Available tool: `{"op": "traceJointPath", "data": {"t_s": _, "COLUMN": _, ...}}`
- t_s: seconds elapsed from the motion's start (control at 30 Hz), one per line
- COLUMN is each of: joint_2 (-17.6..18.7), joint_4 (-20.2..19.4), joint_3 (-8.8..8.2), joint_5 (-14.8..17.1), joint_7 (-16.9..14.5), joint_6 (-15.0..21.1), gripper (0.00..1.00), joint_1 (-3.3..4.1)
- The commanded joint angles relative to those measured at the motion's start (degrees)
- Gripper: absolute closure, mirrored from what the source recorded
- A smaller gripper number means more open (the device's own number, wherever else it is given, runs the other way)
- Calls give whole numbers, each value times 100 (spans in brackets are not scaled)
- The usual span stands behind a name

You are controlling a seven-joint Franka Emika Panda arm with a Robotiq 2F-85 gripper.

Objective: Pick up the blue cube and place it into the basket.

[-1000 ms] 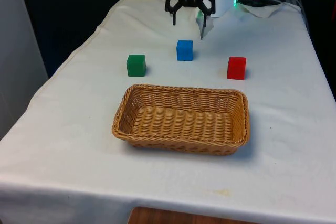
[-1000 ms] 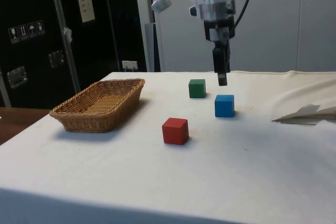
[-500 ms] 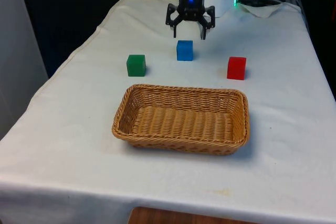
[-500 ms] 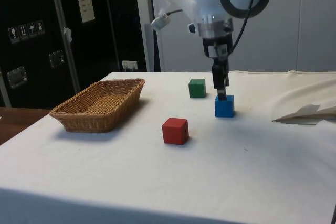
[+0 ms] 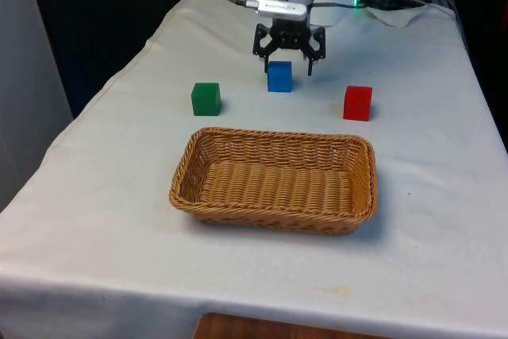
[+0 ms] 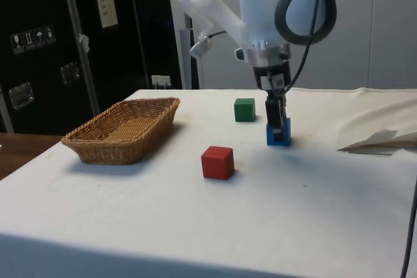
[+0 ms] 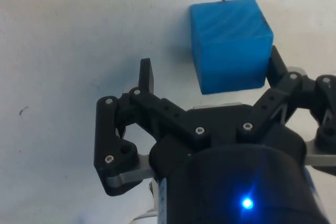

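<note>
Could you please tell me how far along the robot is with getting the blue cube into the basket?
Done: the gripper is down at the blue cube, fingers open around it. In hand: the grasp itself; in the wrist view the cube sits off-centre, near one finger and apart from the other. Left: closing, lifting and carrying it to the basket, which holds nothing.

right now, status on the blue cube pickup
Gripper low at the blue cube, jaws open, nothing held. Cube on the cloth, off-centre between the jaws. Basket empty, nothing in the way.
</note>
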Motion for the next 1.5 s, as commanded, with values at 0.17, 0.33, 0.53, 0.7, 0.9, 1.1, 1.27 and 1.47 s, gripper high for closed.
{"op": "traceJointPath", "data": {"t_s": 0.17, "joint_2": 155, "joint_4": 29, "joint_3": -23, "joint_5": -92, "joint_7": 97, "joint_6": 132, "gripper": 0, "joint_1": 34}}
{"op": "traceJointPath", "data": {"t_s": 0.33, "joint_2": 235, "joint_4": 46, "joint_3": -23, "joint_5": -109, "joint_7": 109, "joint_6": 155, "gripper": 0, "joint_1": 40}}
{"op": "traceJointPath", "data": {"t_s": 0.53, "joint_2": 453, "joint_4": 97, "joint_3": -29, "joint_5": -86, "joint_7": 86, "joint_6": 246, "gripper": 0, "joint_1": 40}}
{"op": "traceJointPath", "data": {"t_s": 0.7, "joint_2": 476, "joint_4": 109, "joint_3": -29, "joint_5": -80, "joint_7": 69, "joint_6": 241, "gripper": 0, "joint_1": 40}}
{"op": "traceJointPath", "data": {"t_s": 0.9, "joint_2": 470, "joint_4": 97, "joint_3": -6, "joint_5": -46, "joint_7": 6, "joint_6": 246, "gripper": 0, "joint_1": 23}}
{"op": "traceJointPath", "data": {"t_s": 1.1, "joint_2": 430, "joint_4": 46, "joint_3": -11, "joint_5": -46, "joint_7": -11, "joint_6": 304, "gripper": 0, "joint_1": 11}}
{"op": "traceJointPath", "data": {"t_s": 1.27, "joint_2": 418, "joint_4": 23, "joint_3": 6, "joint_5": -6, "joint_7": -29, "joint_6": 309, "gripper": 0, "joint_1": 6}}
{"op": "traceJointPath", "data": {"t_s": 1.47, "joint_2": 327, "joint_4": -120, "joint_3": -57, "joint_5": -52, "joint_7": 17, "joint_6": 584, "gripper": 0, "joint_1": 6}}
